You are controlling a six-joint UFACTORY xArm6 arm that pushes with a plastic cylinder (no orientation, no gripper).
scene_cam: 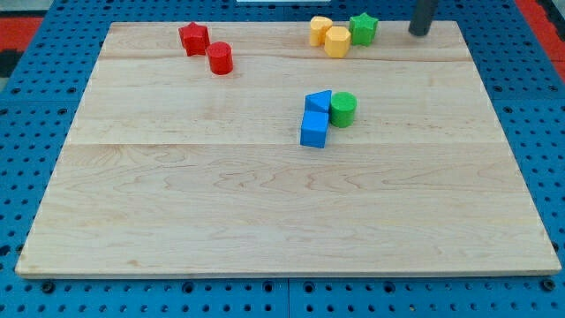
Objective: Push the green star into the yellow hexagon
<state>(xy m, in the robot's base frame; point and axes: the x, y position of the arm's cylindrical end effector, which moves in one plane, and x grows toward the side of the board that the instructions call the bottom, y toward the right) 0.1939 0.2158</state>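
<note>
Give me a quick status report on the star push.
My tip at the view's top right, right of the green star, apart from it. Star already against the yellow hexagon. Nothing between tip and star.

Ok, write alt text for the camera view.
Near the view's top edge of a wooden board, the green star touches the yellow hexagon, with my tip just to the star's right. Red blocks sit top left; blue blocks and a green cylinder sit mid-board.

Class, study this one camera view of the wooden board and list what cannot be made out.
- Dark rod: upper part cut off by the view's top edge.
- My tip: touching the wooden board or not, unclear.
- Green star block and yellow hexagon block: any gap too small to judge.
</note>
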